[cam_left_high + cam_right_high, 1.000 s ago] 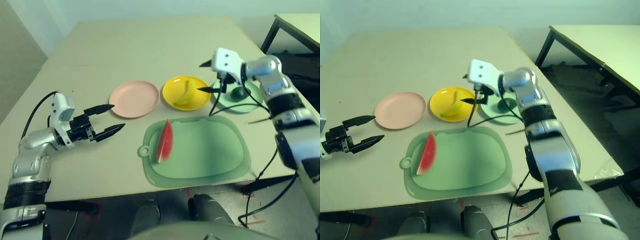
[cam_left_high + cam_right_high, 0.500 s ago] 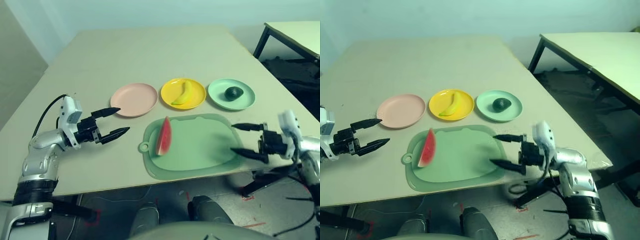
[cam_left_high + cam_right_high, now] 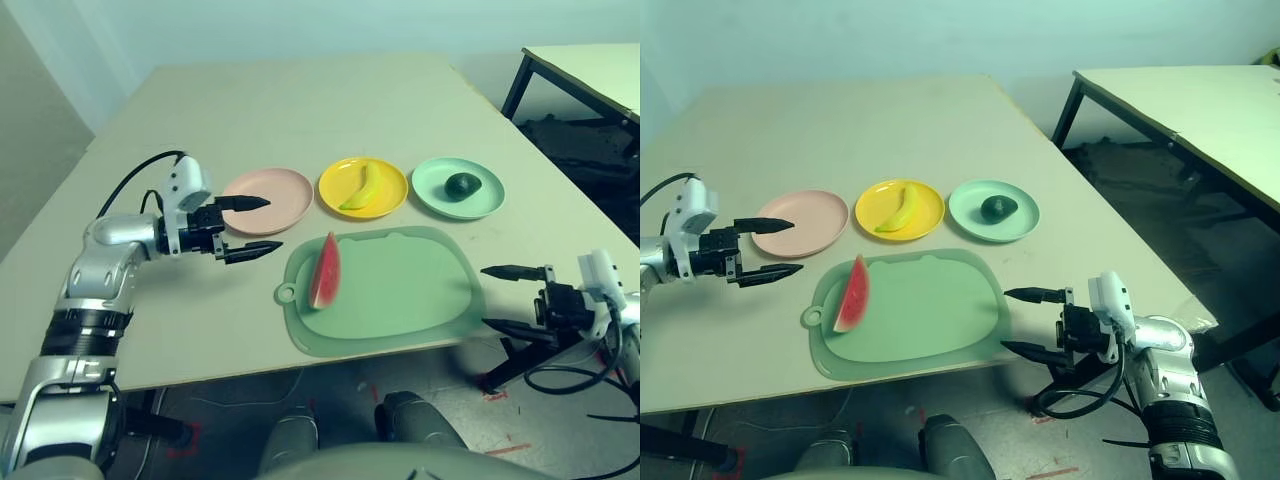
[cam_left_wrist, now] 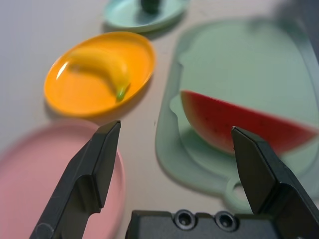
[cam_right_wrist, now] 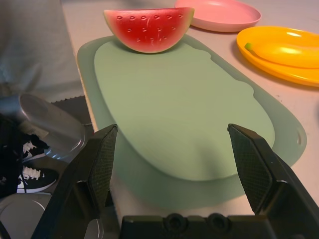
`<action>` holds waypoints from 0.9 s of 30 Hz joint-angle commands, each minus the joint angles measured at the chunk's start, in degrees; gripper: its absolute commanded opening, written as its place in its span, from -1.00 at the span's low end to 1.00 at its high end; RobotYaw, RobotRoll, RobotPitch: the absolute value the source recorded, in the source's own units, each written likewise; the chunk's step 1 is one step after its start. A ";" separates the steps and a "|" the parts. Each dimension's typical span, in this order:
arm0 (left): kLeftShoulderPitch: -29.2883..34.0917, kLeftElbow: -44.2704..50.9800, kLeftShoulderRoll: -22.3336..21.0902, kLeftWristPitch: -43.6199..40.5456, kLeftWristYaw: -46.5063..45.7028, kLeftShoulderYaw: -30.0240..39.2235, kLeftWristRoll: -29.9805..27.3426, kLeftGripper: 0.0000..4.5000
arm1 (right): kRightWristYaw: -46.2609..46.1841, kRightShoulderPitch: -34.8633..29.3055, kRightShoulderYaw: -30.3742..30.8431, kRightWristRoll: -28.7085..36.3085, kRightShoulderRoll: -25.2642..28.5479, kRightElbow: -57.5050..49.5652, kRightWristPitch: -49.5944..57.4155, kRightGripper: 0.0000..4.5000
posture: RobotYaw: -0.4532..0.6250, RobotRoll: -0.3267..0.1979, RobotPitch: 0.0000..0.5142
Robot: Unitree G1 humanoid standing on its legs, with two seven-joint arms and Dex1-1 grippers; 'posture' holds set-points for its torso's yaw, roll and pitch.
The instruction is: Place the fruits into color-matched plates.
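watermelon: The red watermelon wedge (image 3: pixel 326 272) stands on its green rind on the left part of the big pale green mat (image 3: pixel 400 300). It has small dark seed marks on its red face.
watermelon and left gripper: The left gripper (image 3: pixel 258 224) is near the watermelon, off to its left. It does not touch it. It points toward the wedge.
left gripper: Its two black fingers are wide apart and hold nothing. One fingertip (image 3: pixel 256 202) hangs over the edge of the pink plate (image 3: pixel 272 196). The other fingertip is over the bare table (image 3: pixel 300 110), between the pink plate and the mat.
watermelon and right gripper: The right gripper (image 3: pixel 500 296) is well apart from the watermelon, at the right end of the mat, by the near edge of the table.
right gripper: Its fingers are wide apart too, and nothing is between them. It points back toward the mat.
banana: The yellow curved banana (image 3: pixel 360 186) lies in the yellow plate (image 3: pixel 390 200).
avocado: The dark green round avocado (image 3: pixel 462 185) sits in the mint green plate (image 3: pixel 436 196).
plates: The three plates stand in a row behind the mat. Pink is on the left, yellow is in the middle, green is on the right.
pink plate: It has no fruit in it.
other table: One more table (image 3: pixel 1200 110) stands off to the right.
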State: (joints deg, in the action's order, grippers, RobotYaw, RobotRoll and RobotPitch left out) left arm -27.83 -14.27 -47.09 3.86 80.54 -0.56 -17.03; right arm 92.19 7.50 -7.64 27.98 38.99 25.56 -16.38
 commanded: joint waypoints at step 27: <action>-36.84 -25.63 2.12 58.27 11.96 -58.72 -10.47 1.00 | -4.98 -2.94 -2.15 2.64 -1.86 -3.78 4.86 0.98 | -0.61 0.25 -0.92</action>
State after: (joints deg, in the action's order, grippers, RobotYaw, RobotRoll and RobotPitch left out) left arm -63.72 -40.16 -45.03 61.03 91.95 -57.70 -26.56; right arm 87.56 4.41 -8.95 29.71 37.30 22.71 -12.64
